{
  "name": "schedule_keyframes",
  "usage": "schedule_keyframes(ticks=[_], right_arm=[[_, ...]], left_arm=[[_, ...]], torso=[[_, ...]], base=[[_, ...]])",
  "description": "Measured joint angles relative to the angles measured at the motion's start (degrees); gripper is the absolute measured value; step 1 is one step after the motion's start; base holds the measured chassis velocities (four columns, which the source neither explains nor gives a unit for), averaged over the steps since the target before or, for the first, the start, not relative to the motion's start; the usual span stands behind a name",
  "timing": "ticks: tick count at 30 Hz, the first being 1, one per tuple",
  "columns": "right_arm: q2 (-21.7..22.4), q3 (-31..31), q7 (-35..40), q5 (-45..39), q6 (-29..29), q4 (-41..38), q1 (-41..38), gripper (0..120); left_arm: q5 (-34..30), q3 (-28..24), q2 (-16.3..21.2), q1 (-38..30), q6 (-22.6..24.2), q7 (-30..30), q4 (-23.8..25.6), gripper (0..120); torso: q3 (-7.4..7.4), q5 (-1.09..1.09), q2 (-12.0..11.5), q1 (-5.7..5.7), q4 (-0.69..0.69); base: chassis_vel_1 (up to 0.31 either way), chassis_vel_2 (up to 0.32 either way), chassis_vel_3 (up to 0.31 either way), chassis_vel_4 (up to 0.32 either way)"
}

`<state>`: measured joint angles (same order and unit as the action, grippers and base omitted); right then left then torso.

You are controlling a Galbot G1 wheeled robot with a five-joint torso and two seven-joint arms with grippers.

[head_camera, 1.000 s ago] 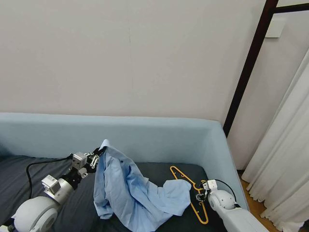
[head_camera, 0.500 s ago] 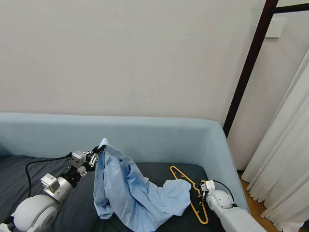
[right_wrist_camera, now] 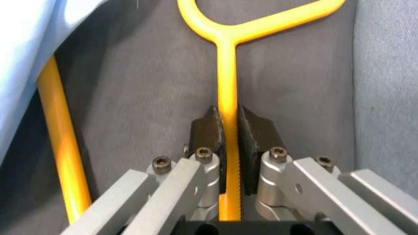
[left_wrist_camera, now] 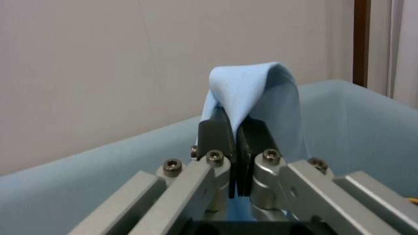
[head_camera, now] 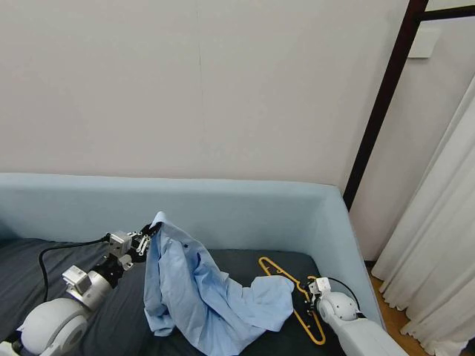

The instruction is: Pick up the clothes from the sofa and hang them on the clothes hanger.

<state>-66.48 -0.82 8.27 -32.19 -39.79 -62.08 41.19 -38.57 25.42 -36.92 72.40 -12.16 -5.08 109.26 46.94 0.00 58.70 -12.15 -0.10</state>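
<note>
A light blue shirt (head_camera: 197,293) is lifted at one end above the dark sofa seat (head_camera: 44,271), the rest trailing down to the right. My left gripper (head_camera: 148,239) is shut on its raised fold; in the left wrist view that shirt fold (left_wrist_camera: 258,93) loops over the closed left gripper (left_wrist_camera: 233,139). An orange clothes hanger (head_camera: 286,280) lies on the seat at the right, partly under the shirt. My right gripper (head_camera: 309,291) is shut on the hanger's straight stem; the right wrist view has the hanger stem (right_wrist_camera: 226,73) pinched in the right gripper (right_wrist_camera: 227,132).
The light blue sofa back (head_camera: 245,211) and right arm rest (head_camera: 338,237) wall in the seat. A dark vertical pole (head_camera: 378,104) stands right of the sofa, with white curtains (head_camera: 438,252) beyond it. A black cable (head_camera: 67,250) runs along my left arm.
The hanger has turned slightly, its far end to the left and its near end to the right. The shirt's lower edge has stayed where it was. The left gripper holds its place.
</note>
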Motion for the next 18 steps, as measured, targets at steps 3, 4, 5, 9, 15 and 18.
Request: schedule_keyframes(ticks=[3, 4, 5, 9, 15, 18], right_arm=[[0.92, 0.97, 1.24, -0.67, 1.79, -2.69, 0.64, 5], [1.36, 1.12, 1.9, -0.79, 2.79, -3.99, 0.8, 5], [2.03, 1.2, 3.0, -0.79, 4.53, -5.74, 0.85, 5], [3.73, 0.47, 7.14, 1.02, 12.0, -9.86, -0.1, 5], [9.24, -1.85, 7.83, 4.48, 25.58, -19.33, -0.12, 5], [12.94, -1.8, 4.01, 6.44, 31.29, -25.38, 3.0, 5]], left_arm=[[-0.02, -0.04, -0.06, -0.09, 0.0, 0.0, 0.0, 0], [-0.03, -0.07, -0.07, -0.14, 0.0, 0.01, -0.02, 0], [-0.04, -0.16, -0.07, -0.22, -0.02, 0.0, -0.14, 0], [-0.06, -0.66, 0.04, -0.83, -0.13, -0.05, -0.68, 0], [-0.31, -1.51, 0.27, -2.25, -0.41, -0.65, -2.0, 0], [-0.78, -1.51, 0.24, -2.47, -0.54, -0.86, -2.22, 0]], torso=[[0.01, 0.01, 0.0, 0.0, -0.01], [0.01, 0.02, 0.0, 0.0, 0.0], [0.01, 0.01, 0.0, 0.0, 0.01], [0.01, 0.01, -0.01, 0.0, 0.01], [0.0, -0.01, -0.01, -0.01, 0.02], [0.0, -0.03, -0.01, 0.0, 0.0]], base=[[0.0, 0.0, 0.0, 0.0], [0.0, 0.0, 0.0, 0.0], [0.0, 0.0, 0.0, 0.0], [0.0, 0.0, 0.0, 0.0], [0.0, 0.0, 0.0, 0.0], [0.0, 0.0, 0.0, 0.0]])
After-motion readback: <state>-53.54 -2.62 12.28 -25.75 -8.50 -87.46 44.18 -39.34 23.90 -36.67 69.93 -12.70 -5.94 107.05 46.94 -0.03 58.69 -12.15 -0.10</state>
